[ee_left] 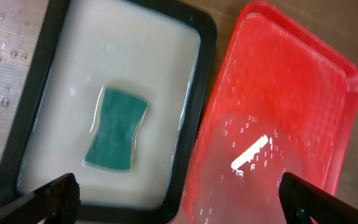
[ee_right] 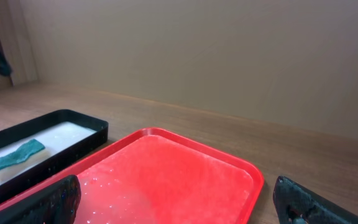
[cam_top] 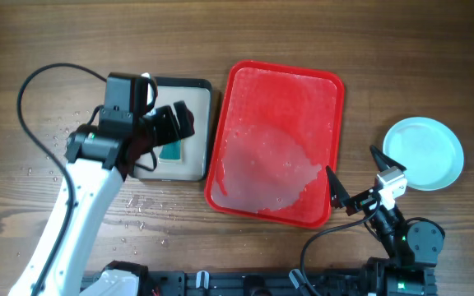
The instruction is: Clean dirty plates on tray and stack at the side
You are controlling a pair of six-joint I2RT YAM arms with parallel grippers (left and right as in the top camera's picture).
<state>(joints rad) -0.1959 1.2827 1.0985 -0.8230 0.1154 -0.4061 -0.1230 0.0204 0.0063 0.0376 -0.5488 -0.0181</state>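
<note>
At centre frame from above: red tray [cam_top: 278, 99], wet, with a film of water pooled across its lower half. Just left of it, black-rimmed tray [cam_top: 196, 84] of milky water, green sponge [ee_left: 115, 128] lying in it. Above that tray, left hand [cam_top: 171, 131], spread fully wide, gripping nothing. At right of frame, apart from the red tray, pale blue plate [cam_top: 423, 153] on the tabletop [cam_top: 56, 49]. Between plate and red tray's lower right corner, right hand [cam_top: 351, 161], likewise spread wide and empty. Scattered droplets [cam_top: 64, 131] on the wood at left.
</note>
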